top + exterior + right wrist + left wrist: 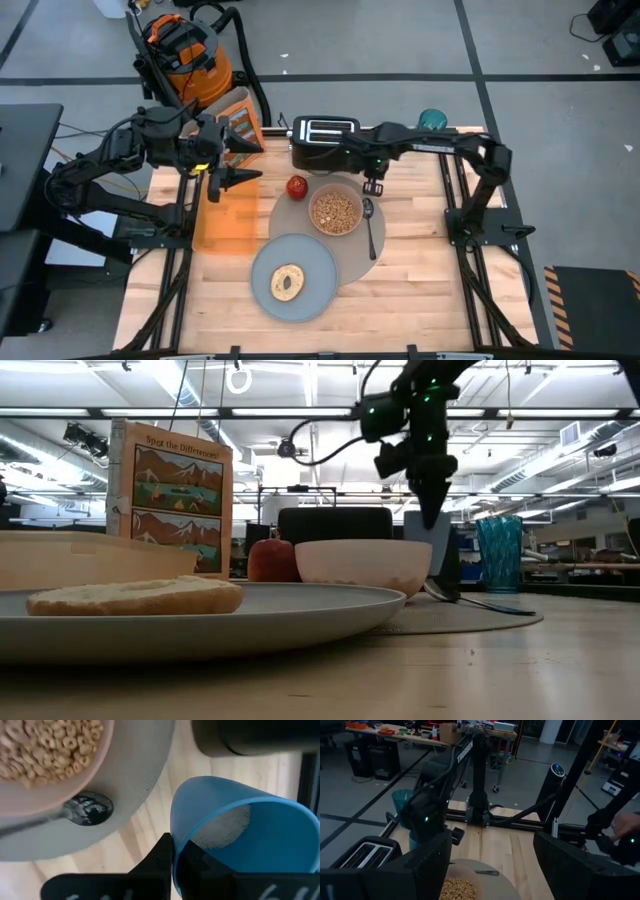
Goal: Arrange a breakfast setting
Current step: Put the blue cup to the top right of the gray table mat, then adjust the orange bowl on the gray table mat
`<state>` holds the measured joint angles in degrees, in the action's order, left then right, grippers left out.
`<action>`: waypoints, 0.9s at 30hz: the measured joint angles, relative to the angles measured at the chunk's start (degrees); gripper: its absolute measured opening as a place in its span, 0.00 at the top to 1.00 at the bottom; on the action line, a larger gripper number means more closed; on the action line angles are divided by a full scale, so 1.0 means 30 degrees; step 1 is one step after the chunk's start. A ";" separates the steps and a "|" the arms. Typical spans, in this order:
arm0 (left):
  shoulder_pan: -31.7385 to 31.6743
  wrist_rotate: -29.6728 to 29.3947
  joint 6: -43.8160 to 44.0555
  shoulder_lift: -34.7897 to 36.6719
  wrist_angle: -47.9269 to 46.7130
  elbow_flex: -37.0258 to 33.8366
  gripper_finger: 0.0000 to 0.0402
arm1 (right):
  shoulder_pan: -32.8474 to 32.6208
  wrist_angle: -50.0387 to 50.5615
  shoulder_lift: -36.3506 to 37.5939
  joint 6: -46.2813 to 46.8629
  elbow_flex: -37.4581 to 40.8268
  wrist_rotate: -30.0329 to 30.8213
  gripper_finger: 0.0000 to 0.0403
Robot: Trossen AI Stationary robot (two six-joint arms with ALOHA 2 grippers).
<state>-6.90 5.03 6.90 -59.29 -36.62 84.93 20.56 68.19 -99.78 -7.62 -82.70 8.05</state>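
Blue cup [240, 835] hangs pinched in the right gripper [172, 857] beside the pink bowl [336, 211]; left gripper [232, 180] wide apart.

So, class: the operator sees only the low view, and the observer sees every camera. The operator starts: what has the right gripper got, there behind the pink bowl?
Observer: In the right wrist view, the right gripper is shut on the rim of the small blue cup, over bare wood beside the grey mat.
Operator: Is the bowl filled?
Observer: Yes. From above, the pink bowl holds cereal rings.
Operator: And the left arm?
Observer: The left gripper hangs open next to the orange cereal box, on the table's left side.
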 joint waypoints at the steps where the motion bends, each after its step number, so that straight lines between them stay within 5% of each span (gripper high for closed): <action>1: 0.0000 -0.0015 0.0057 0.0000 0.0000 0.0000 0.28 | -0.0006 -0.0035 -0.0276 -0.0535 -0.0060 0.0015 0.96; 14: 0.0006 -0.0892 0.0615 0.0000 0.0000 0.0000 0.28 | 0.0109 -0.1068 -0.2363 -0.1948 -0.0129 0.0304 0.96; 27: 0.0000 -0.0994 -0.0025 0.0000 -0.0029 0.0000 0.28 | 0.0046 -0.1161 -0.1114 -0.0716 -0.0195 0.0307 0.75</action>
<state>-6.90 2.04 6.83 -59.29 -36.71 84.93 20.69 64.71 -103.12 -9.76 -83.29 8.97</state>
